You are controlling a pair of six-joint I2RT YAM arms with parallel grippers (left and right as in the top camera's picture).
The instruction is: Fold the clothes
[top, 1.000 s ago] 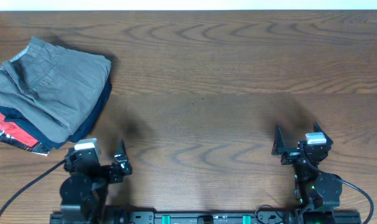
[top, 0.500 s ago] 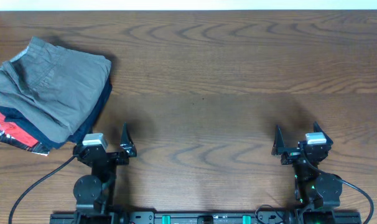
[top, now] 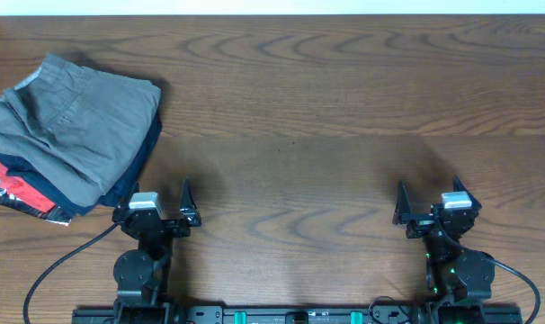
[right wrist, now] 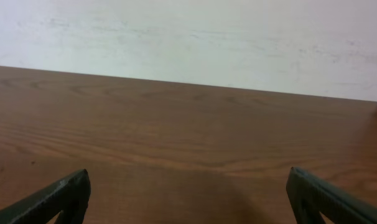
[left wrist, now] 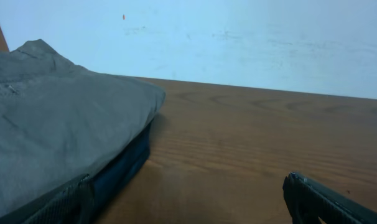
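Observation:
The grey shorts (top: 70,121) lie folded on top of a pile at the table's far left; they also fill the left of the left wrist view (left wrist: 51,137). My left gripper (top: 154,205) is open and empty at the near edge, just right of the pile's near corner. In its wrist view the left finger sits against the pile's edge (left wrist: 188,202). My right gripper (top: 430,202) is open and empty at the near right over bare wood, seen also in the right wrist view (right wrist: 188,199).
Under the shorts lie a folded navy-blue garment (top: 133,171) (left wrist: 123,165) and a red garment with black edge (top: 12,191). The brown wooden table (top: 326,108) stretches to a pale wall at the back.
My left gripper has moved slightly forward and turned to face forward. The right arm and the pile have not moved.

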